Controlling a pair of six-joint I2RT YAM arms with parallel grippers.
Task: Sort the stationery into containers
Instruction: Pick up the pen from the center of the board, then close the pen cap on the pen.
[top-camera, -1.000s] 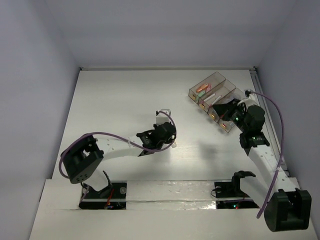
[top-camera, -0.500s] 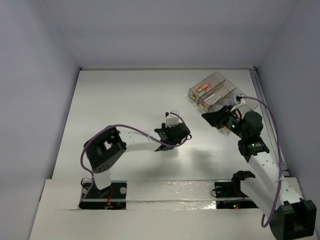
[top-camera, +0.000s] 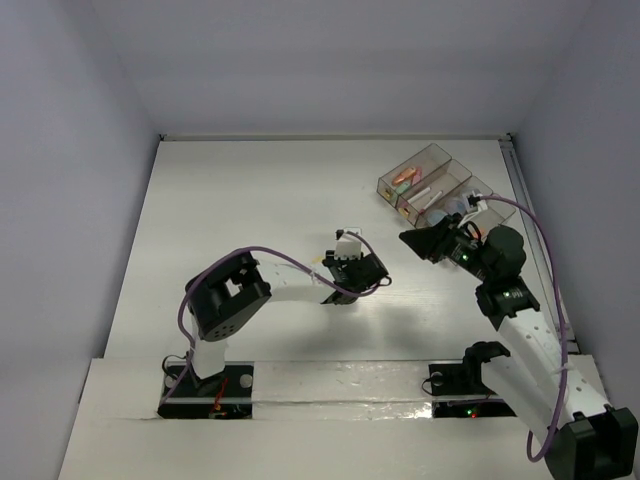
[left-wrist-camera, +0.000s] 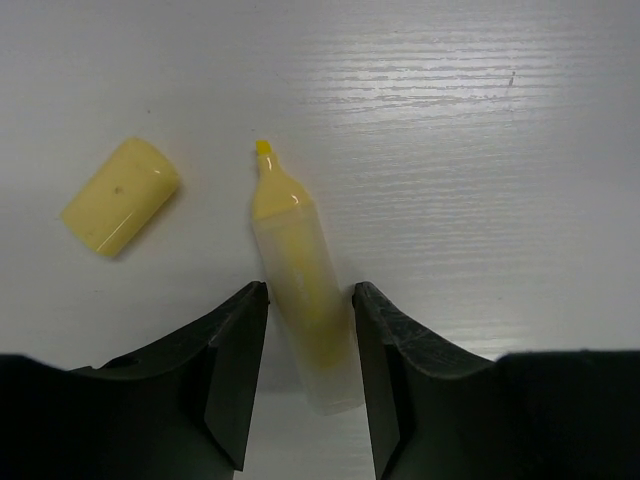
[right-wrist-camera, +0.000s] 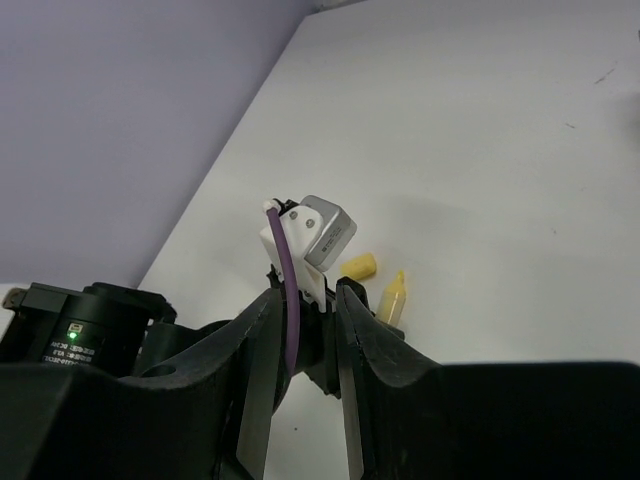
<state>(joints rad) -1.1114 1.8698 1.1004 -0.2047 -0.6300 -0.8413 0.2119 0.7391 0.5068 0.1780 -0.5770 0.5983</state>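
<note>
Left fingers (left-wrist-camera: 230, 370) stand apart astride the uncapped yellow marker (left-wrist-camera: 290, 250); close off-centre and you'll skid it across the desk (left-wrist-camera: 480, 150). Right fingers (right-wrist-camera: 255, 370): slightly apart, empty.

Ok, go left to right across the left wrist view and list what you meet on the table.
cap → marker, its rear end between the jaws of the left gripper.
</note>
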